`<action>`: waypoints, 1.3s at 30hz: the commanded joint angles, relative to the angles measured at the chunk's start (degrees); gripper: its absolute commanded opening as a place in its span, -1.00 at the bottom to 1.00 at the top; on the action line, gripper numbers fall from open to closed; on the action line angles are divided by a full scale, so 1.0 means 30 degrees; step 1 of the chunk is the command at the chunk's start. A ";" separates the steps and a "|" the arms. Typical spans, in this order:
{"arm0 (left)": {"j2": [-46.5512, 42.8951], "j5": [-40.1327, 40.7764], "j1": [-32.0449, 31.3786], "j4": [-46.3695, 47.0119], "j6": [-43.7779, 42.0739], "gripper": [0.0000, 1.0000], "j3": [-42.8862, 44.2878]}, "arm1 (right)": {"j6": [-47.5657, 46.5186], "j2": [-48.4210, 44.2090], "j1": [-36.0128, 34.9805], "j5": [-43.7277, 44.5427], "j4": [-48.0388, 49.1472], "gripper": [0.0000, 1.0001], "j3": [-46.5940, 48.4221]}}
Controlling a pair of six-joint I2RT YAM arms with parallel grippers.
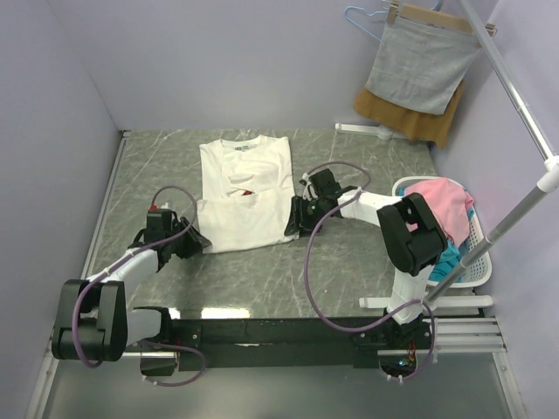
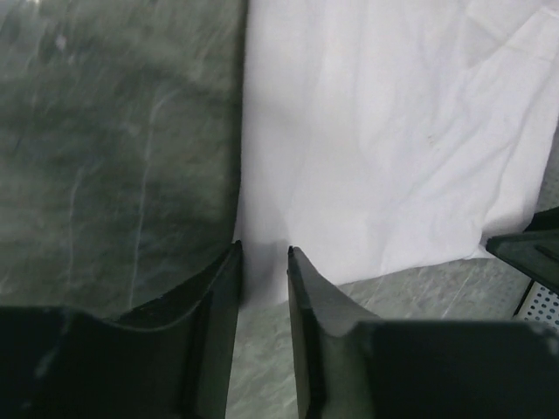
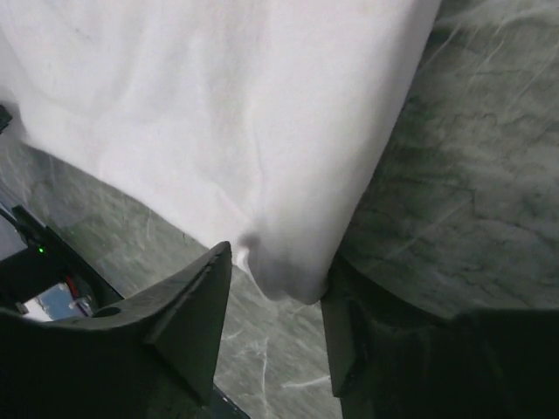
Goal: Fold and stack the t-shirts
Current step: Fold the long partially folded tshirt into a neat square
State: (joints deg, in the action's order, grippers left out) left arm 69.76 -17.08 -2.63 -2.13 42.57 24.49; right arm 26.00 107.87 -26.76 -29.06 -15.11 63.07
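A white t-shirt lies on the green marble table, its lower part folded up so that only a sliver of the red print shows at the middle. My left gripper is low at the shirt's near left corner. In the left wrist view the gripper is open, with the shirt's corner lying between its fingertips. My right gripper is at the near right corner. In the right wrist view it is open wide, with a bulged corner of the shirt between the fingers.
A white laundry basket with pink and teal clothes stands at the right edge. A grey cloth and a mustard-brown cloth hang on a rail at the back right. Walls close in the left and back.
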 commanded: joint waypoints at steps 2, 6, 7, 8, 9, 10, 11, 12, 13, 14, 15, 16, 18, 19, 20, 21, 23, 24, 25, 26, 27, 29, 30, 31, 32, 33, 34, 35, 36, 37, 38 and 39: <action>-0.0693 0.0860 -0.0176 -0.1135 0.0548 -0.12 -0.0663 | -0.0814 -0.0596 -0.0160 0.2654 -0.1612 0.11 -0.0924; -0.0460 0.1152 -0.0206 -0.1048 0.0431 0.00 -0.0839 | -0.0873 -0.0538 -0.0160 0.2801 -0.1555 0.13 -0.1071; -0.0198 0.1182 -0.0206 -0.0960 0.0430 0.01 -0.0839 | -0.0931 -0.0451 -0.0132 0.3063 -0.1612 0.13 -0.1072; -0.0022 0.1124 -0.0206 -0.0786 0.0401 0.01 -0.0810 | -0.0990 -0.0392 -0.0131 0.3703 -0.1728 0.13 -0.1072; 0.0183 0.1094 -0.0206 -0.0697 0.0401 -0.01 -0.0781 | -0.1078 -0.0305 -0.0102 0.3884 -0.1817 0.13 -0.1043; 0.0562 0.0949 -0.0206 -0.0580 0.0372 -0.06 -0.0665 | -0.1107 -0.0101 -0.0015 0.3972 -0.1846 0.14 -0.1042; 0.0711 0.0890 -0.0206 -0.0405 0.0372 -0.10 -0.0664 | -0.1137 -0.0041 0.0073 0.3567 -0.1731 0.08 -0.1100; 0.0887 0.0802 -0.0235 -0.0055 0.0372 -0.17 -0.0664 | -0.1195 0.0018 0.0103 0.3215 -0.1382 0.00 -0.1159; 0.1208 0.0714 -0.0264 0.0181 0.0372 -0.32 -0.0693 | -0.1109 0.0105 0.0132 0.2922 -0.1233 -0.11 -0.1246; 0.1385 0.0684 -0.0265 0.0328 0.0314 -0.44 -0.0664 | -0.1021 0.0164 0.0132 0.2658 -0.1028 -0.34 -0.1334; 0.1764 0.0655 -0.0294 0.0358 0.0255 -0.71 -0.0577 | -0.0991 0.0223 0.0103 0.1959 -0.0649 -0.56 -0.1393; 0.1883 0.0568 -0.0323 0.0388 0.0168 -0.81 -0.0344 | -0.0961 0.0310 0.0132 0.1749 -0.0530 -0.78 -0.1481; 0.1885 0.0362 -0.0498 0.0330 0.0137 -0.98 -0.0254 | -0.0990 0.0195 0.0132 0.1019 -0.0266 -1.00 -0.1628; 0.1711 0.0275 -0.0615 0.0242 0.0137 -0.98 -0.0253 | -0.1107 0.0020 0.0132 0.0869 -0.0294 -1.00 -0.1773; 0.1535 0.0390 -0.0761 0.0010 0.0108 -0.98 -0.0253 | -0.1137 -0.0243 0.0132 0.0723 -0.0236 -1.00 -0.1920; 0.1040 0.0507 -0.1053 -0.0196 0.0137 -0.98 -0.0253 | -0.1224 -0.0796 0.0103 0.0663 -0.0293 -1.00 -0.2066; 0.0365 0.0770 -0.1405 -0.1482 0.0400 -0.98 -0.0195 | -0.1167 -0.1443 0.0132 0.0605 -0.0498 -1.00 -0.2564; -0.0538 0.0830 -0.1900 -0.1864 0.0604 -0.98 -0.0253 | -0.1050 -0.2230 0.0103 0.0430 -0.0644 -1.00 -0.3088; -0.1040 0.0859 -0.2166 -0.2796 0.1157 -0.98 -0.0282 | -0.0962 -0.2673 0.0045 0.0370 -0.0617 -1.00 -0.3383; -0.1538 0.1121 -0.2459 -0.3269 0.1424 -0.98 -0.0312 | -0.0845 -0.3141 -0.0130 0.0370 -0.0732 -1.00 -0.3705; -0.2616 0.1413 -0.3245 -0.3883 0.1774 -0.98 -0.0399 | -0.0670 -0.4016 -0.0218 0.0399 -0.0820 -1.00 -0.4288; -0.3647 0.1563 -0.4040 -0.4998 0.3063 -0.98 -0.0516 | -0.0377 -0.4958 -0.0481 0.0574 -0.0996 -1.00 -0.4964; -0.4581 0.1708 -0.4595 -0.5351 0.3473 -0.98 -0.0633 | 0.0002 -0.5890 -0.0802 0.0546 -0.0997 -1.00 -0.5606; -0.5054 0.1854 -0.4920 -0.5789 0.4289 -0.98 -0.0663 | 0.0209 -0.6393 -0.1066 0.0517 -0.1026 -1.00 -0.5961; -0.5523 0.1914 -0.5329 -0.6345 0.4645 -0.98 -0.0722 | 0.0443 -0.6891 -0.1330 0.0603 -0.1113 -1.00 -0.6312; -0.6311 0.2204 -0.6000 -0.6785 0.5026 -0.98 -0.0606 | 0.0822 -0.7795 -0.1797 0.0662 -0.1230 -1.00 -0.6838; -0.6667 0.2265 -0.6326 -0.7254 0.5668 -0.98 -0.0518 | 0.1058 -0.8326 -0.2033 0.0808 -0.1377 -1.00 -0.7075; -0.7047 0.2353 -0.6561 -0.8041 0.5848 -0.98 -0.0401 | 0.1263 -0.8824 -0.2239 0.0983 -0.1697 -1.00 -0.7309; -0.7805 0.2470 -0.7028 -0.8600 0.6053 -0.98 -0.0052 | 0.1642 -0.9873 -0.2473 0.1101 -0.1845 -1.00 -0.7689; -0.8248 0.2703 -0.7177 -0.9041 0.6345 -0.98 0.0126 | 0.1849 -1.0377 -0.2678 0.1189 -0.2050 -1.00 -0.7838; -0.8629 0.2792 -0.7266 -0.9394 0.6377 -0.98 0.0330 | 0.1996 -1.0875 -0.2680 0.1364 -0.2284 -1.00 -0.7955; -0.9184 0.2967 -0.7325 -1.0122 0.6291 -0.98 0.0913 | 0.2143 -1.1750 -0.2651 0.1569 -0.2460 -1.00 -0.7956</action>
State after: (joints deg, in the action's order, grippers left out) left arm 46.94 -10.83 -23.16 -24.12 57.47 22.90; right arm 29.02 80.31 -33.95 -26.13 -19.29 40.05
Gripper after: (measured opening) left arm 0.026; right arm 0.027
